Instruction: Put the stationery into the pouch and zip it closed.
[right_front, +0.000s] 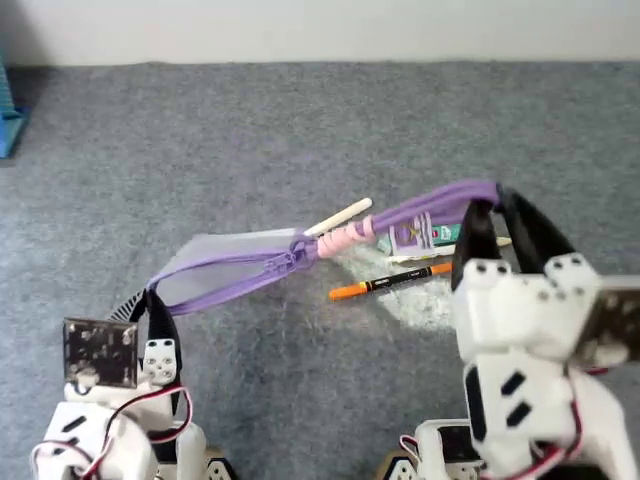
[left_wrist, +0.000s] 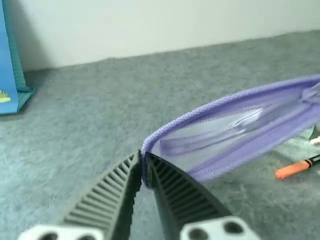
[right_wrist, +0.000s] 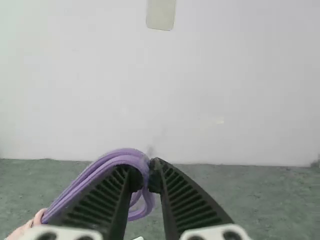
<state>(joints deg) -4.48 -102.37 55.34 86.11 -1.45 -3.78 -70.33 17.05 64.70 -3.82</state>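
On grey carpet (right_front: 300, 130) I'm holding the pouch (right_front: 225, 262) taut left-right, left gripper (right_front: 150, 295) and right gripper (right_front: 497, 202) clamping its ends, orange pen (right_front: 390, 282) nearer right.

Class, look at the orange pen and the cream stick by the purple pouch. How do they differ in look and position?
The orange pen has a black section; the cream stick is plain and pale. The orange pen lies whole on the carpet, on the arms' side of the pouch; the cream stick is on the far side, its lower end hidden by the pouch. Both are long, thin and slant the same way.
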